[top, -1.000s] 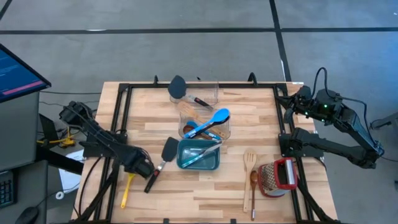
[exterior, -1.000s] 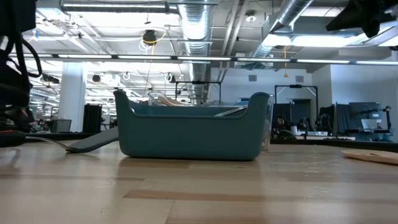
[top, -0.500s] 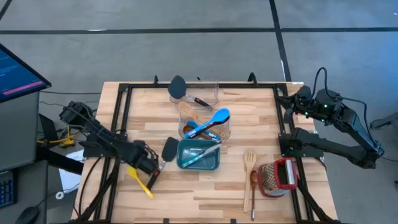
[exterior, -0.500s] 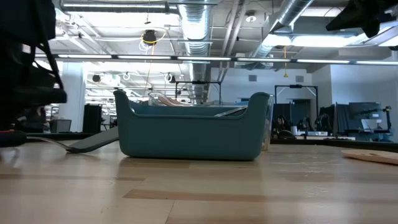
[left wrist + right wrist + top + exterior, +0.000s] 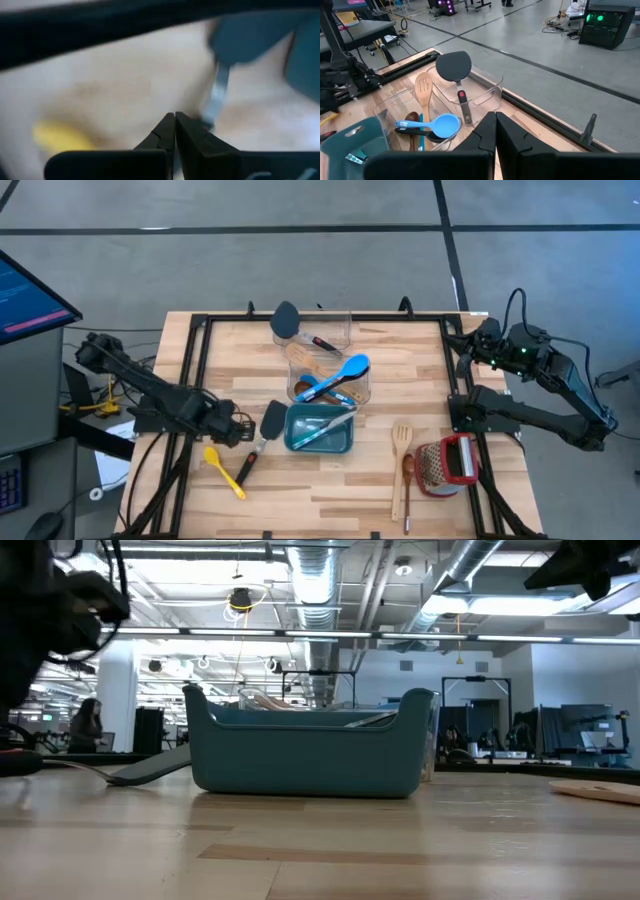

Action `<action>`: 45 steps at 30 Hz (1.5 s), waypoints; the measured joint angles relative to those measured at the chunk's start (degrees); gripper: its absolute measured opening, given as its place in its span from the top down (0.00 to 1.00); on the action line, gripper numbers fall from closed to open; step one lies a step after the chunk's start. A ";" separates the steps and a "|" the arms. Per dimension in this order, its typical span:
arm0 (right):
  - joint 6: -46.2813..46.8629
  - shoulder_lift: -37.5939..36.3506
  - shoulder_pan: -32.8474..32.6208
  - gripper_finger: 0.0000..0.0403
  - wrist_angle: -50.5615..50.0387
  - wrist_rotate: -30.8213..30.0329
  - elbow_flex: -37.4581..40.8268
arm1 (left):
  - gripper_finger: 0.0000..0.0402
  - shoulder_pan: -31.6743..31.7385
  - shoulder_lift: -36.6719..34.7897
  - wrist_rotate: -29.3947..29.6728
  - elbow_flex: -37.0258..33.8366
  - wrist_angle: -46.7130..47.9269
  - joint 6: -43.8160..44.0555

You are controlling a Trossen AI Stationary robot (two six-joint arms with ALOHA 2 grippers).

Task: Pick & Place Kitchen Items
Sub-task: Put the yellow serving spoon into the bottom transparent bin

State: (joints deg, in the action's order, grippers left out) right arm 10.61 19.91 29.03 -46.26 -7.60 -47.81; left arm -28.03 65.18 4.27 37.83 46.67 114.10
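Kitchen items lie scattered across the wooden table (image 5: 330, 490), and toward the front edge sits a yellow spoon (image 5: 224, 471), flat on the boards at the left, tilted on a diagonal. Just beside it runs the handle of a black spatula (image 5: 262, 436), whose blade rests against the left side of the teal bin (image 5: 319, 442). Over on the right front, a brown wooden spoon (image 5: 407, 480) and a pale slotted wooden spatula (image 5: 400, 450) lie side by side, with a red-and-silver grater (image 5: 447, 463) just to their right.

Left gripper (image 5: 238, 427) hovers above the table just behind the yellow spoon and beside the black spatula's handle; its wrist view shows the fingers (image 5: 165, 131) pinched together on nothing, the yellow spoon (image 5: 57, 137) blurred beneath.

Middle of the table now: the teal bin holds a couple of slim utensils lying across it. From table height the bin (image 5: 310, 748) fills the centre, with the spatula blade (image 5: 150, 768) resting at its left.

Behind it stands a clear container (image 5: 330, 365) carrying a blue spoon (image 5: 340, 373), more wooden pieces and, at the far end, a black spatula (image 5: 287, 322).

Right gripper (image 5: 495, 120) waits at the table's far right corner, clenched empty, looking over the clear container (image 5: 485, 85).
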 joint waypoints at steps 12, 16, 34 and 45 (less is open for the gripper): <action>-0.02 -0.01 0.01 1.00 -0.04 0.00 0.00 | 1.00 -8.51 -2.37 -17.69 0.36 -10.64 15.28; -0.46 -0.01 0.00 1.00 -0.05 -0.06 0.00 | 1.00 -9.55 0.87 -17.77 2.61 -12.57 15.96; -3.06 1.46 -0.02 1.00 -0.02 -1.72 0.00 | 1.00 -12.99 14.35 -17.45 8.82 -14.97 17.84; -3.06 4.02 -0.01 1.00 -0.02 -2.89 0.04 | 1.00 -15.73 14.24 -18.14 8.81 -12.21 0.51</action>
State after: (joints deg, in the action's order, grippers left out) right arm 7.55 23.92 29.02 -46.28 -10.48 -47.77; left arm -43.77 79.42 -13.87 46.63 34.47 114.62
